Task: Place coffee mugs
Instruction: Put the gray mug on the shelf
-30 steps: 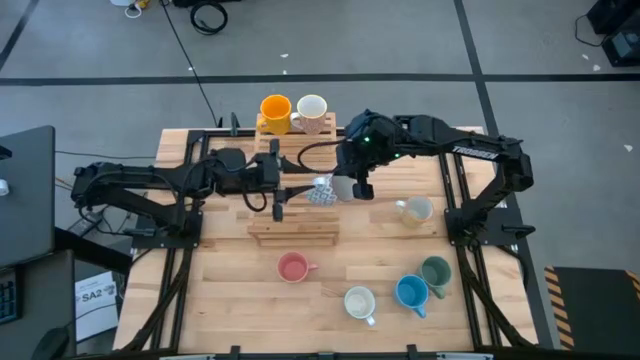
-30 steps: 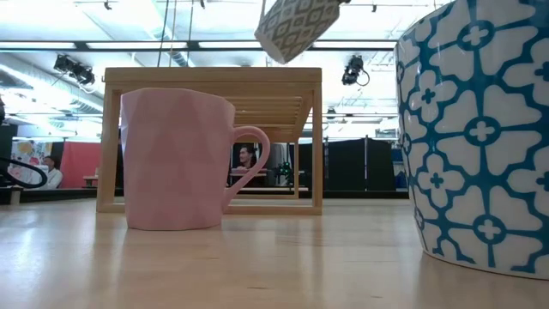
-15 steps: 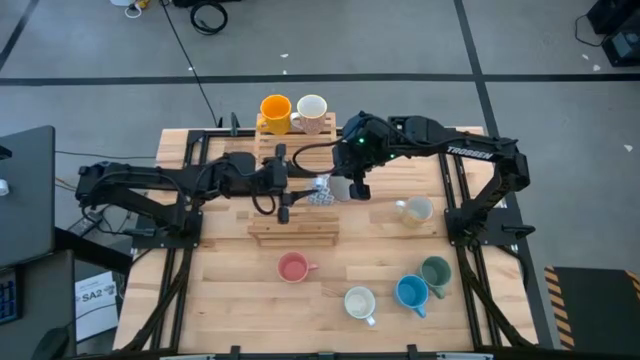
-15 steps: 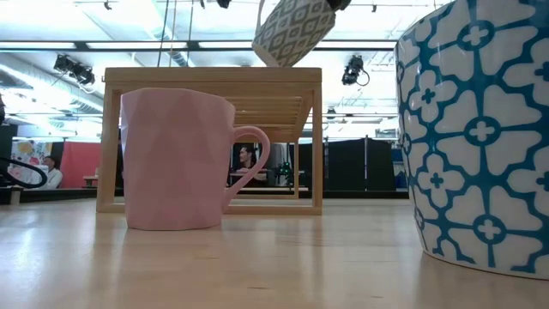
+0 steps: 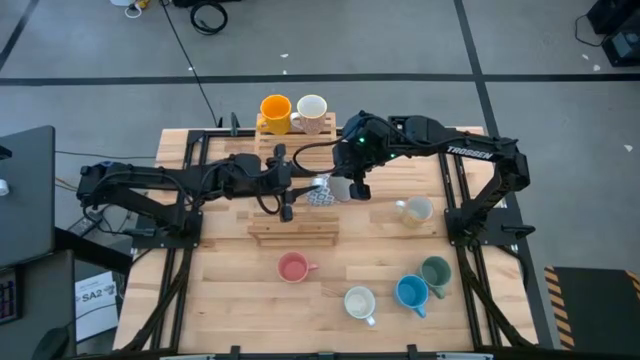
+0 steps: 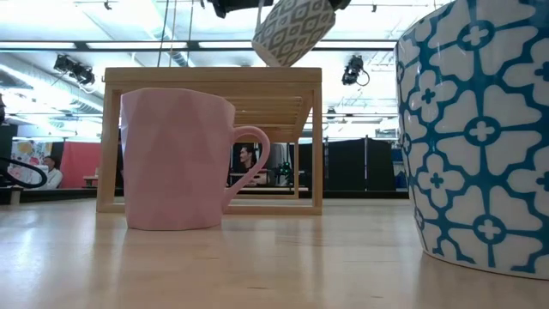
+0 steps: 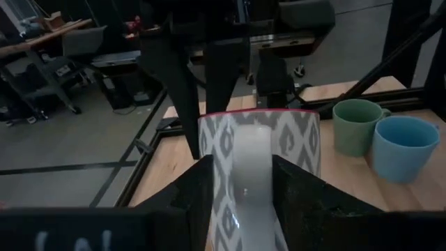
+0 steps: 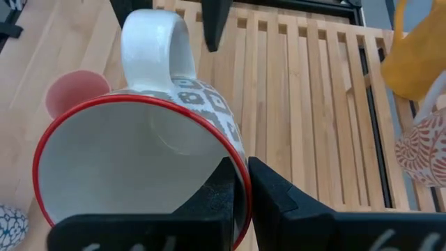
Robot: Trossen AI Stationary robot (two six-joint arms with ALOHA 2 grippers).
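Observation:
A grey-and-white patterned coffee mug with a red rim hangs tilted above the wooden slatted rack. My right gripper is shut on it. Its handle points toward the table's left. My left gripper reaches in level from the left. Its fingers stand open, one on either side of that handle. In the low view the mug floats over the rack's top bar. My right gripper pinches the mug's red rim, one finger inside the cup and one outside against the patterned wall. It comes slanting down from the table's right. The mug is lifted clear, tipped with its mouth toward the gripper. My left gripper has the handle between its fingers, coming level from the left; whether they touch it I cannot tell.
An orange mug and a red-patterned white mug stand at the far edge. Pink, cream, blue, green and another cream mug stand nearer. A blue-flowered mug fills the low view's right.
My left gripper has moved toward the table's right, up to the held mug, and its fingers now stand around the handle. The mug has stayed lifted above the rack in my right gripper.

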